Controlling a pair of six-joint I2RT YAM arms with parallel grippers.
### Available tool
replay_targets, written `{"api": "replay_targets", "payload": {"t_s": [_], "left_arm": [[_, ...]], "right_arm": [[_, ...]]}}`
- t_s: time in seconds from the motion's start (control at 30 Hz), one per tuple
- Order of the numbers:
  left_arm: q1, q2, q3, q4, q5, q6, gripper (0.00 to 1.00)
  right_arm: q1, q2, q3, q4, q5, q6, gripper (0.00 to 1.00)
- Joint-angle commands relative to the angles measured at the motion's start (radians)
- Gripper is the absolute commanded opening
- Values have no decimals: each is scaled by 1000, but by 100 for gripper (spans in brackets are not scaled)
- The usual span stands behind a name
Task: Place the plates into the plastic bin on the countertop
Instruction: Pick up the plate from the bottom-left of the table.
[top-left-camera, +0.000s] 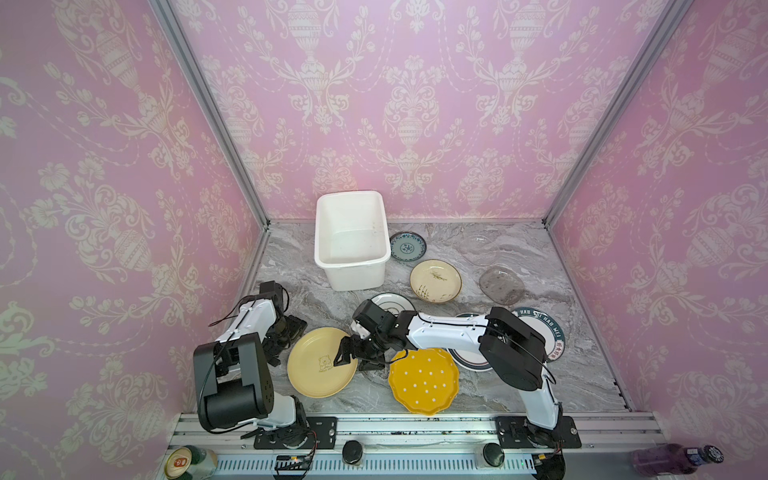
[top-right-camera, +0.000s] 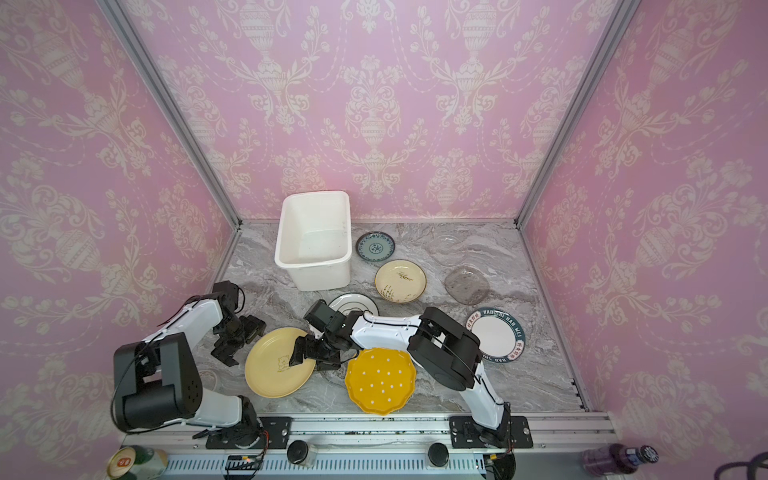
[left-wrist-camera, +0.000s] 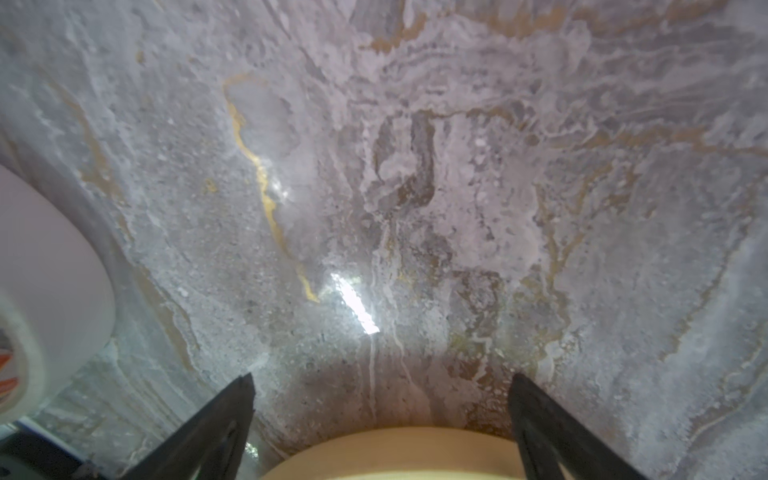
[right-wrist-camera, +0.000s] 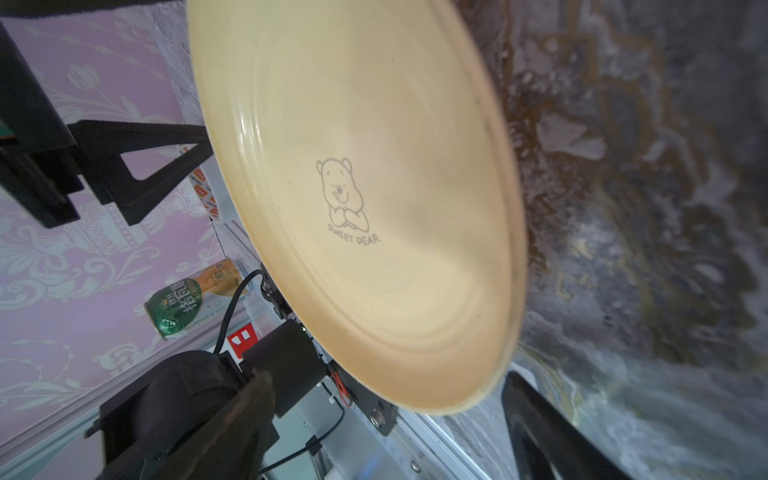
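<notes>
My right pincer (top-left-camera: 355, 359) stands with its jaws apart, astride the right rim of the pale yellow round plate (top-left-camera: 320, 365). One finger is over the plate's face and the other is off its edge, above the grey marble-patterned table (top-left-camera: 540, 374). The right wrist view shows a line-drawn bear on this plate (right-wrist-camera: 353, 249), with "SWEET DEAR" printed under it.

My left pincer (top-left-camera: 286, 340) hangs just beside the plate's left rim, jaws wide apart. In the left wrist view the rim (left-wrist-camera: 395, 453) shows between my two fingers, ungripped.

The deep white rectangular plastic bin (top-left-camera: 353, 278) stands toward the back of the table, left of centre and well apart from both pincers. Every plate I can see lies on the table outside it. The small teal patterned plate (top-left-camera: 408, 246) is just beside its right wall, and the bright yellow scalloped plate with white dots (top-left-camera: 424, 382) lies near my right pincer. A white plate with a dark teal rim (top-left-camera: 548, 332) bears lettering, of which I read "HAO MEI". A green drink can (right-wrist-camera: 178, 307) carries Chinese characters.
</notes>
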Motion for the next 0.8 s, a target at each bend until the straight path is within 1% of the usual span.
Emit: {"api": "replay_targets", "payload": {"t_s": [0.0,0.07,0.2,0.4,0.53,0.63,0.77], "left_arm": [[9,17,-18,25,59,-26,95],[9,19,-24,32,70,-31,94],[9,19,-31,35,77,-34,92],[10,29,-32,32,81,-23,90],[9,26,-35,30,83,-20,90],[9,23,-36,28,85,-20,90],[10,19,-29,22,95,-18,90]], "right_arm": [[-8,29,-10,48,-29,27,87],[-11,39,-14,81,-41,39,86],[-17,34,-37,173,-54,58,82],[-21,3,-53,297,-63,59,70],[-19,-35,-49,300,-29,28,68],[-20,-44,-24,252,-2,3,63],[-18,-40,12,197,29,-19,51]]}}
